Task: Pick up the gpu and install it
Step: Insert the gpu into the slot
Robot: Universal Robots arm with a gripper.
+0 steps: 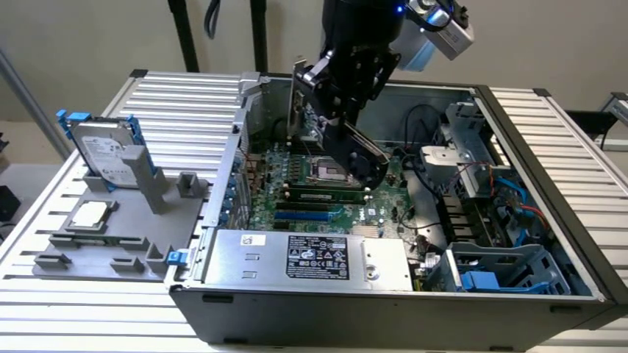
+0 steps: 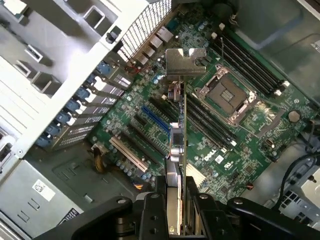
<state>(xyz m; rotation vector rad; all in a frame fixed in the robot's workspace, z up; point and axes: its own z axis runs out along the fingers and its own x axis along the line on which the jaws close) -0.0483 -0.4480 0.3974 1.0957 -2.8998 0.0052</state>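
1. Gripper state. The gripper (image 1: 336, 110) (image 2: 176, 212) is clenched on the gpu (image 1: 358, 158) (image 2: 176, 145). In the wrist view its black fingers (image 2: 150, 210) press the card from both sides, w/ the card seen edge-on between them.

2. Gpu position. The card is held inside the open PC case (image 1: 393, 309), above the motherboard (image 1: 314, 202) (image 2: 235, 145). In the exterior view it is tilted, silver bracket and green board showing. Its upper end is near the case's far wall and its lower end is over the CPU socket (image 1: 326, 173) (image 2: 231, 96) area. The silver end bracket (image 2: 185, 61) sits at the end away from the fingers. Contact btwn card and board: cannot tell. The card is not seated in a slot.

3. Ref. items.
- Blue expansion slot (image 2: 155, 118): just beside the card's line, uncovered.
- Memory slots (image 2: 247, 60): on both sides of the socket, the nearer ones just beside the card's line.
- PSU (image 1: 314, 257): near edge of the case.
- Hard drive w/ blue rails (image 1: 106, 158): upright on the grey fixture (image 1: 128, 235), outside the case at the exterior view's left, well apart from the gripper.
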